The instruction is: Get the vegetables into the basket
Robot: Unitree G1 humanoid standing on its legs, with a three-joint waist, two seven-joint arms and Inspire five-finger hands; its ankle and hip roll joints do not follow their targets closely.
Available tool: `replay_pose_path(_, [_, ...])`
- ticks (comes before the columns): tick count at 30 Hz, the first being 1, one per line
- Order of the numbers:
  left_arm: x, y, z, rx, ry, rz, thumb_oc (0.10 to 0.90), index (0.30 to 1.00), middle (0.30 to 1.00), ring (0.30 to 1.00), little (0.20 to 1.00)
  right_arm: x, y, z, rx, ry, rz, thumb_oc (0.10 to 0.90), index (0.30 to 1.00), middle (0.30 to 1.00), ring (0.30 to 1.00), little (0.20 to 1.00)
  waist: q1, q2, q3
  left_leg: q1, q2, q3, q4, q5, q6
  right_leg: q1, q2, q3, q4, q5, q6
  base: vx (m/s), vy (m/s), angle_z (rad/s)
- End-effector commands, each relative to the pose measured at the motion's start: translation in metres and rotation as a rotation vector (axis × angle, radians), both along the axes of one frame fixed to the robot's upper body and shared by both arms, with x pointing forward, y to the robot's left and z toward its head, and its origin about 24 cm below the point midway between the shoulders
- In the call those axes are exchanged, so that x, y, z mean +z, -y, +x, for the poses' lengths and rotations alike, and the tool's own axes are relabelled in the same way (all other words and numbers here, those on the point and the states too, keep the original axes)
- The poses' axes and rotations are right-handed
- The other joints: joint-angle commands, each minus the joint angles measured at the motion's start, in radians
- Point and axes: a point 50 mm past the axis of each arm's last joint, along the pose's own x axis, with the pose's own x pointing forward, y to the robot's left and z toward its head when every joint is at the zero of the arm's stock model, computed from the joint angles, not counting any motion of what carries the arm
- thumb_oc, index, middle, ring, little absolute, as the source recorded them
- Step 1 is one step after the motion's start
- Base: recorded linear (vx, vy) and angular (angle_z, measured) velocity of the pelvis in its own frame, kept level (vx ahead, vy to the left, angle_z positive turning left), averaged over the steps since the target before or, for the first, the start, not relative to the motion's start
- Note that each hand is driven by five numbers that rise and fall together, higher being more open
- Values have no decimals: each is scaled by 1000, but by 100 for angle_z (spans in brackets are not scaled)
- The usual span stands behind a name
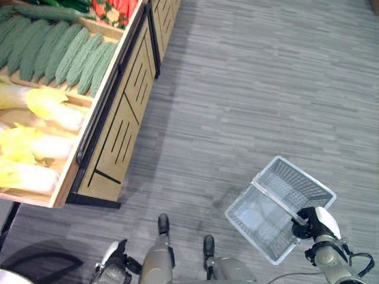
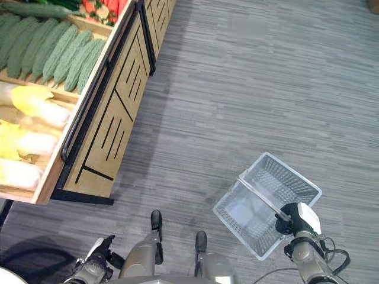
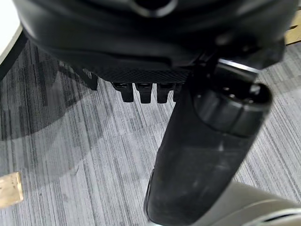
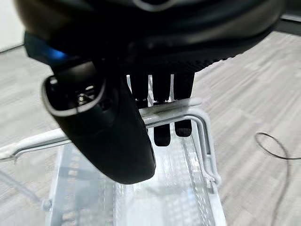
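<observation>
Right hand [image 1: 312, 223] on basket [image 1: 296, 183] handle, open floor [image 1: 249, 89] around.

Open grey floor [image 1: 249, 94] between wooden produce stand [image 1: 118, 127] on the left and basket [image 1: 278, 207].

My left hand [image 3: 155, 52] hangs over grey striped floor [image 3: 70, 155], nothing in it. Palm bulk runs along one edge of the view; short row of fingertips [image 3: 141, 92] pokes out past it, bent in a little, touching nothing. Thumb [image 3: 211, 141] stands out big & dark just beside them, w/ a rounded end. White curved edge [image 3: 9, 33] shows at one corner. Bit of light wood [image 3: 10, 189] low at the side, another wood bit [image 3: 294, 33] at the far corner.
</observation>
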Motion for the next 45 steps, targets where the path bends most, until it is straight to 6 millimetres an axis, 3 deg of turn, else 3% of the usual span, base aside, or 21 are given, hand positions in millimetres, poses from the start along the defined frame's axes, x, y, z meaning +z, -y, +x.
replay_pose_path(1, [8,-23,0,-22,11,79,900,1000,1000,1000,1000,28,21,16,-26,128,-95,400,300,300,300,300,31,-64,-55,-68,-7,5,160,-110,-11,10,-83,38,107,101,100,169,229,-3])
replay_pose_path(4, [11,-28,3,16,33,78,900,1000,1000,1000,1000,26,12,27,-6,141,-80,400,300,300,300,300,35,-69,-46,-42,-20,12,152,-135,14,-41,-92,38,218,172,111,160,251,-26])
replay_pose_path(5, [14,-32,6,43,55,79,900,1000,1000,1000,1000,25,5,32,16,146,-65,400,300,300,300,300,31,-57,-34,5,-31,-8,120,-145,34,-104,-62,41,364,214,108,238,319,-20])
replay_pose_path(7, [14,-34,5,62,55,76,900,1000,1000,1000,1000,27,-1,39,40,164,-58,400,300,300,300,300,20,-42,-14,55,-36,-30,88,-150,45,-194,-39,34,416,217,92,281,226,15])
replay_pose_path(11, [14,-32,7,64,58,70,900,1000,1000,1000,1000,33,-2,47,53,193,-58,400,300,300,300,300,4,-38,5,93,-46,-60,78,-169,38,-249,-41,19,320,183,84,196,3,41])
replay_pose_path(13, [12,-30,5,60,44,63,900,1000,1000,1000,1000,44,-4,57,76,238,-67,400,300,300,300,300,-10,-50,18,129,-58,-96,91,-208,17,-293,-82,13,109,215,107,331,-139,57])
replay_pose_path(14, [12,-30,5,60,44,62,900,1000,1000,1000,1000,44,-3,57,76,238,-67,400,300,300,300,300,-12,-47,20,131,-56,-99,93,-211,16,-288,-81,9,106,215,106,298,-145,50])
replay_pose_path(16, [12,-33,2,79,43,64,900,1000,1000,1000,1000,48,-3,59,87,255,-75,400,300,300,300,300,-28,-50,24,162,-59,-154,111,-241,-3,-324,-97,81,0,259,128,325,-169,85])
replay_pose_path(19, [11,-35,-2,109,42,60,900,1000,1000,1000,1000,51,-5,61,101,267,-72,400,300,300,300,300,-31,-47,27,180,-55,-194,129,-262,-15,-327,-108,95,-20,273,137,335,-226,84])
replay_pose_path(20, [10,-36,-7,127,26,57,900,1000,1000,1000,1000,49,-5,60,105,257,-69,400,300,300,300,300,-31,-54,19,202,-54,-239,150,-278,-24,-328,-104,119,3,282,139,297,-229,77])
replay_pose_path(22, [9,-36,-10,141,19,58,900,1000,1000,1000,1000,48,-5,58,108,246,-66,400,300,300,300,300,-28,-55,13,214,-49,-260,157,-284,-32,-314,-101,112,9,262,134,315,-310,91])
replay_pose_path(25, [3,-33,-24,187,-18,51,900,1000,1000,1000,1000,49,-3,58,123,235,-73,400,300,300,300,300,-18,-48,-17,243,-4,-302,184,-246,-60,-289,-60,64,52,222,104,286,-308,60])
replay_pose_path(28, [3,-33,-22,194,-10,52,900,1000,1000,1000,1000,50,1,55,108,244,-66,400,300,300,300,300,-16,-40,-26,228,25,-330,191,-197,-78,-277,-35,32,79,177,81,201,-345,33])
replay_pose_path(29, [4,-28,-14,172,7,51,900,1000,1000,1000,1000,50,6,49,87,242,-79,400,300,300,300,300,-19,-33,-28,203,50,-325,190,-153,-83,-267,-37,0,86,156,69,142,-382,49])
replay_pose_path(31, [5,-22,-5,145,26,48,900,1000,1000,1000,1000,53,13,44,70,243,-92,400,300,300,300,300,-33,-24,-24,167,74,-252,216,-133,-87,-246,-54,-45,82,138,58,83,-259,98])
replay_pose_path(32, [5,-22,-4,145,26,48,900,1000,1000,1000,1000,53,13,44,70,243,-92,400,300,300,300,300,-35,-26,-26,163,71,-254,214,-129,-86,-248,-57,-46,79,141,58,41,-157,150])
replay_pose_path(34, [7,-14,7,112,50,36,900,1000,1000,1000,1000,53,19,37,38,239,-102,400,300,300,300,300,-59,-11,-21,138,116,-81,237,-109,-88,-219,-78,-99,64,123,49,11,-155,114])
replay_pose_path(35, [7,-14,7,112,50,36,900,1000,1000,1000,1000,53,19,37,38,240,-102,400,300,300,300,300,-59,-13,-23,135,114,-81,235,-105,-88,-221,-79,-100,62,126,49,-11,-124,49])
replay_pose_path(38, [8,-5,19,30,60,46,900,1000,1000,1000,1000,45,26,22,-38,218,-107,400,300,300,300,300,-84,19,-15,82,126,114,167,-101,-96,-174,-105,-189,22,118,57,-38,-96,84])
replay_pose_path(40, [8,-5,19,0,50,60,900,1000,1000,1000,1000,42,24,21,-50,209,-96,400,300,300,300,300,-80,32,-18,49,80,125,93,-98,-93,-163,-111,-218,10,122,70,23,33,116])
replay_pose_path(45, [6,-14,7,26,14,75,900,1000,1000,1000,1000,32,18,22,-51,179,-78,400,300,300,300,300,-74,14,-8,86,65,139,52,-116,-71,-154,-122,-200,34,132,82,64,107,19])
